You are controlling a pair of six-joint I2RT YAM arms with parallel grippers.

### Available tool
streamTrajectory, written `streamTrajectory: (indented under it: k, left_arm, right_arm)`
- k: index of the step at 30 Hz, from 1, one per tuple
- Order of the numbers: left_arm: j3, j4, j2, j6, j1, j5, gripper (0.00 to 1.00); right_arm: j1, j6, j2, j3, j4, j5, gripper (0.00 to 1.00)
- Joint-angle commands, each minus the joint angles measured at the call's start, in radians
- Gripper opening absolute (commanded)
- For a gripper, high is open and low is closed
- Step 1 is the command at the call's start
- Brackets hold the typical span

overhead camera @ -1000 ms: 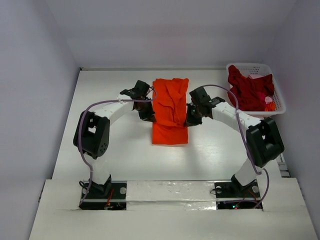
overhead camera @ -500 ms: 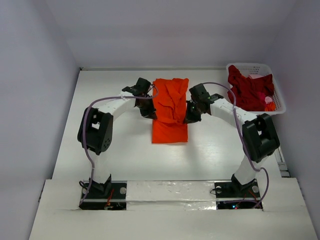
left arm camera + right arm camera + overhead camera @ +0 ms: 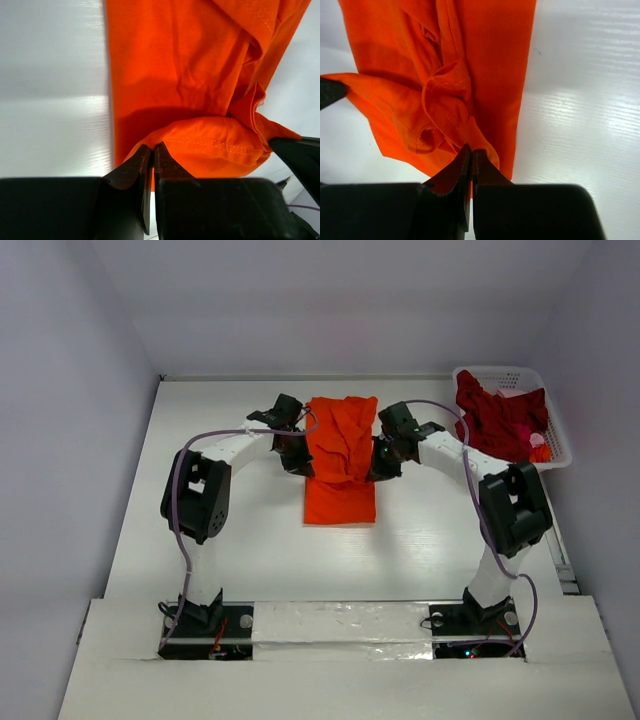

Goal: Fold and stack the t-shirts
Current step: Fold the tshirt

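over the table (image 3: 250, 560), left pincer (image 3: 152, 146) and right pincer (image 3: 470, 149) clenched on orange t-shirt (image 3: 341, 452)

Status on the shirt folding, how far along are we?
Done: the orange shirt lies as a narrow strip mid-table, so its sides look folded in. In hand: left gripper and right gripper are each shut on a lifted edge of it, mid-fold. Left: finishing that fold, then the red shirts bunched in the basket; no stack yet.
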Motion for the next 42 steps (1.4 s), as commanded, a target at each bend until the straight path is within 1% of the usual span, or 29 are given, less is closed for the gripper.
streamTrajectory:
  k: [1, 7, 15, 21, 33, 35, 36, 38, 39, 41, 42]
  left_arm:
    - [0.045, -0.016, -0.003, 0.016, 0.004, 0.006, 0.0]
    - [0.056, -0.018, 0.006, 0.018, 0.004, 0.001, 0.0]
    - [0.08, -0.025, 0.015, 0.012, 0.013, 0.0, 0.0]
    - [0.087, -0.027, 0.023, 0.013, 0.013, -0.008, 0.0]
    - [0.07, 0.016, 0.05, 0.01, 0.022, -0.027, 0.0]
    - [0.074, 0.018, 0.053, 0.01, 0.022, -0.027, 0.0]
    - [0.076, 0.018, 0.053, 0.01, 0.022, -0.03, 0.01]
    - [0.079, 0.016, 0.05, 0.009, 0.022, -0.031, 0.04]
    - [0.08, 0.016, 0.047, 0.007, 0.031, -0.031, 0.05]
    - [0.085, 0.015, 0.047, 0.01, 0.031, -0.028, 0.07]
    - [0.087, 0.015, 0.047, 0.013, 0.031, -0.027, 0.1]
  right_arm:
    - [-0.019, -0.029, 0.015, 0.065, 0.028, -0.008, 0.0]
    - [-0.019, -0.043, 0.055, 0.113, 0.016, -0.019, 0.0]
    - [-0.028, -0.035, 0.09, 0.108, 0.042, -0.056, 0.0]
    - [-0.037, -0.035, 0.099, 0.127, 0.041, -0.053, 0.0]
    - [-0.046, -0.047, 0.152, 0.185, 0.035, -0.057, 0.0]
    - [-0.055, -0.05, 0.161, 0.191, 0.032, -0.057, 0.08]
    - [-0.055, -0.05, 0.162, 0.191, 0.035, -0.057, 0.17]
    - [-0.055, -0.053, 0.162, 0.194, 0.038, -0.057, 0.28]
    - [-0.055, -0.055, 0.159, 0.197, 0.038, -0.054, 0.39]
    - [-0.055, -0.058, 0.161, 0.203, 0.036, -0.053, 0.48]
    - [-0.055, -0.059, 0.164, 0.207, 0.033, -0.053, 0.58]
